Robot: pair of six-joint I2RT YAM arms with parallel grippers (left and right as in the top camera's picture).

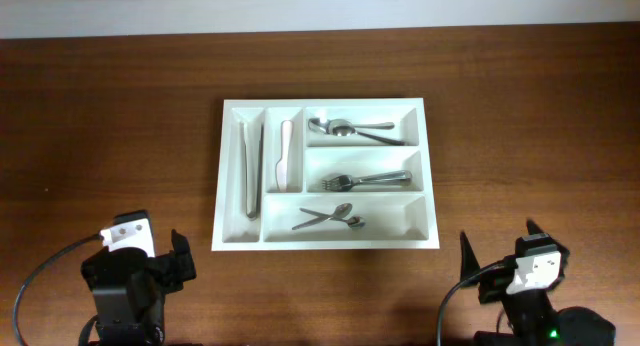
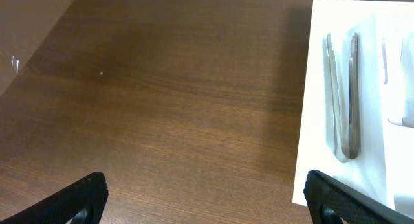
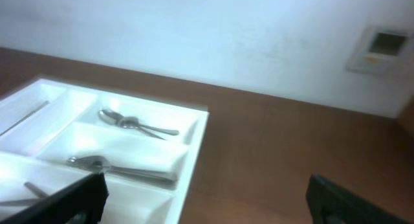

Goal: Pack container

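Centrally on the table lies the tray, well ahead of both arms and touched by neither. Its two long narrow slots run along the left side: tongs lie in the outer one and a knife in the next. Of the three wider slots on the right, the far one holds spoons, the middle one forks, and the near one a few small crossed pieces too small to name. The left gripper hangs over bare wood just beside the tray's left edge, jaws spread wide and empty. The right gripper sits near the tray's right front corner, likewise spread wide, with nothing between its fingers.
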